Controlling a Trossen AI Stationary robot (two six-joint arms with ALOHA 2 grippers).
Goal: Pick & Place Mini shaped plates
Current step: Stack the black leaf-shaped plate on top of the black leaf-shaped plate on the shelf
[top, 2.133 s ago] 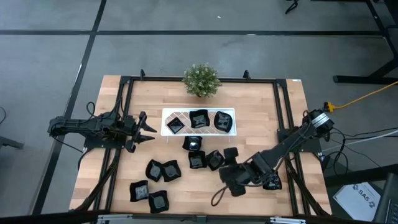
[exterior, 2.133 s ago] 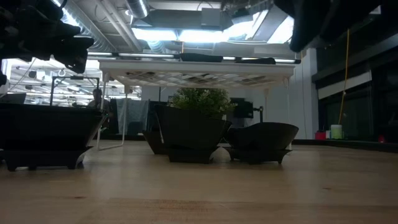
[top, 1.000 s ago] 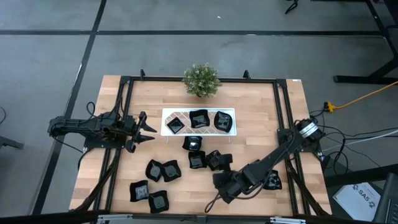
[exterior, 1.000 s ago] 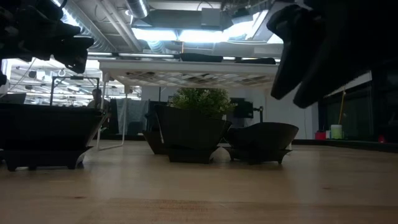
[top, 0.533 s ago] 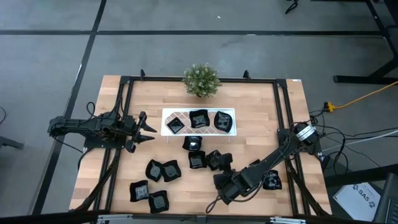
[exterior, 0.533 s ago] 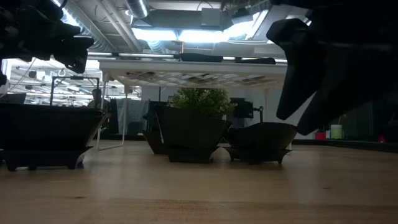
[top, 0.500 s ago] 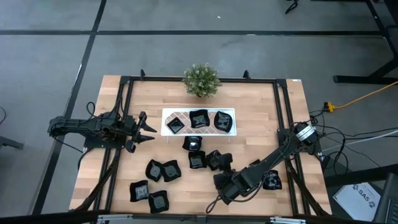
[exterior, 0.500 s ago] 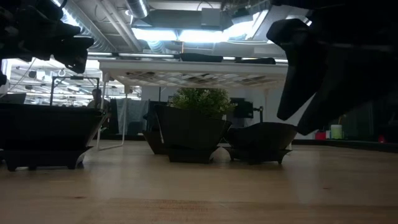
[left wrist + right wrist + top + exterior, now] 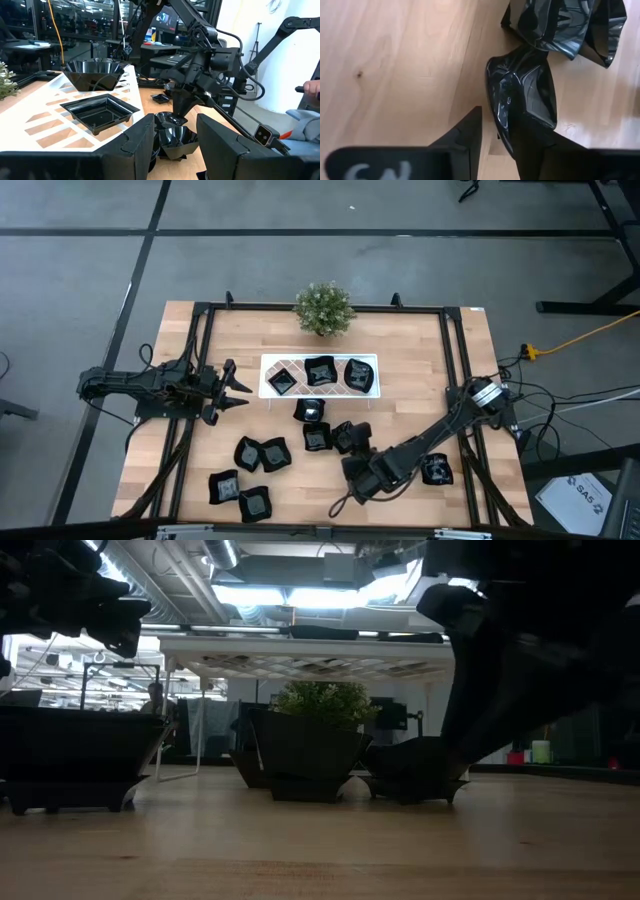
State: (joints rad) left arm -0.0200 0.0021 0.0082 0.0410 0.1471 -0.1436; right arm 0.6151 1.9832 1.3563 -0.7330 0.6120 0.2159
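The right end effector (image 9: pixel 357 463) is lowered over the near-middle of the wooden surface (image 9: pixel 420 380), at the near edge of a cluster of mini shaped plates (image 9: pixel 318 437). In the right wrist view its fingers (image 9: pixel 465 135) are seen apart, straddling the rim of one rounded plate (image 9: pixel 522 100) that is standing upright on its foot; whether the rim is actually pinched cannot be told. That plate is glossy black with a smooth, curved bowl. Beside it lies a squarish plate (image 9: pixel 570 25) with creased, angular walls.

Three more plates (image 9: pixel 319 370) are seated on the white tray (image 9: pixel 268 361) toward the far side, each black with a greyish patterned centre. Others (image 9: pixel 262 453) are scattered on the near-left part of the surface.

The left end effector (image 9: pixel 238 389) is held above the left side, its fingers (image 9: pixel 220 145) apart and empty. A potted plant (image 9: pixel 323 308) stands at the far edge.
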